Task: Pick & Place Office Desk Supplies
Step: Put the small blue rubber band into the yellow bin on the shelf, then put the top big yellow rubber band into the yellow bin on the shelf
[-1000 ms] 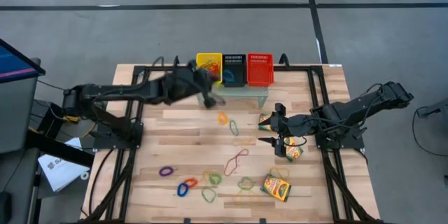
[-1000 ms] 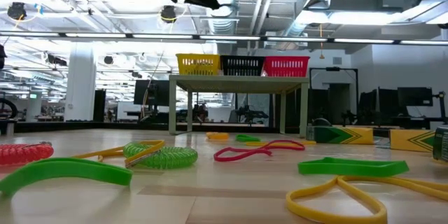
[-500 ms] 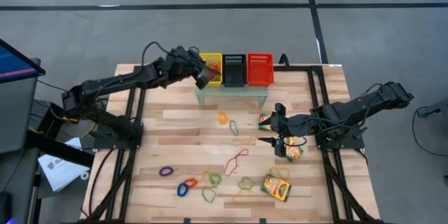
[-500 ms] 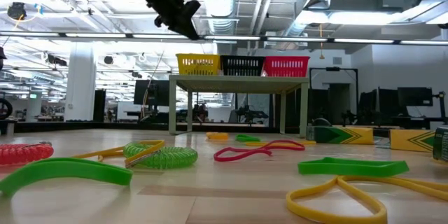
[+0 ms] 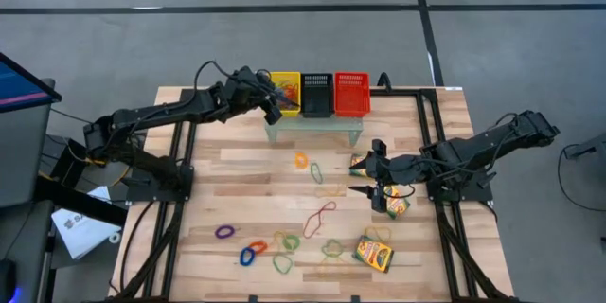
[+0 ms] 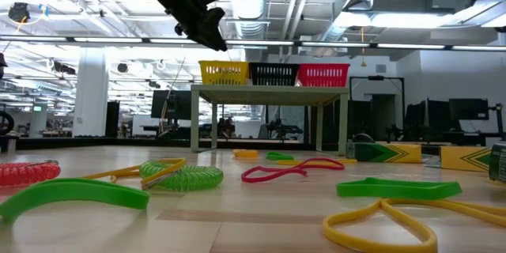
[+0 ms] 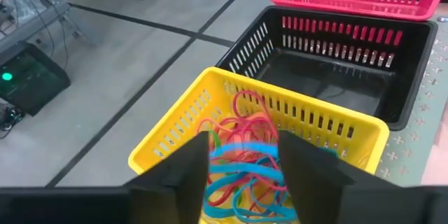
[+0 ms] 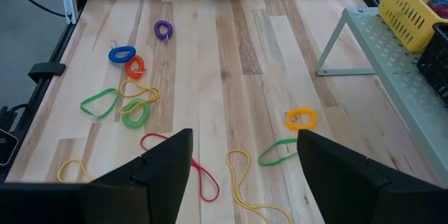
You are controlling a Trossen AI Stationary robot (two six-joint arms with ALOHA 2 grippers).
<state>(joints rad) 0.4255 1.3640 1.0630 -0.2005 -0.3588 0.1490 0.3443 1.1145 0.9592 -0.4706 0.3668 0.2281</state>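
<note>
My left gripper [image 5: 280,104] hangs open over the yellow basket [image 7: 175,143]. In the left wrist view its fingers frame a heap of red, blue and orange rubber bands [image 7: 245,171] lying inside that basket. My right gripper [image 5: 365,176] stands open above the table's right half with nothing between its fingers [image 8: 243,140]. Close to it lie two crayon boxes [image 5: 363,162] [image 5: 396,204], and a third [image 5: 375,254] lies nearer the front edge. Several loose rubber bands [image 5: 319,218] lie flat on the wooden table.
The yellow basket, a black basket [image 5: 316,95] and a red basket [image 5: 351,93] stand in a row on a grey-green stand [image 5: 312,125] at the table's far edge. A black metal frame [image 5: 180,189] runs along the table's left and right sides.
My left gripper has swung from in front of the stand toward the table's far edge and a little left, and now hangs over the yellow basket. It has barely moved in the last half second. My right arm has kept still.
</note>
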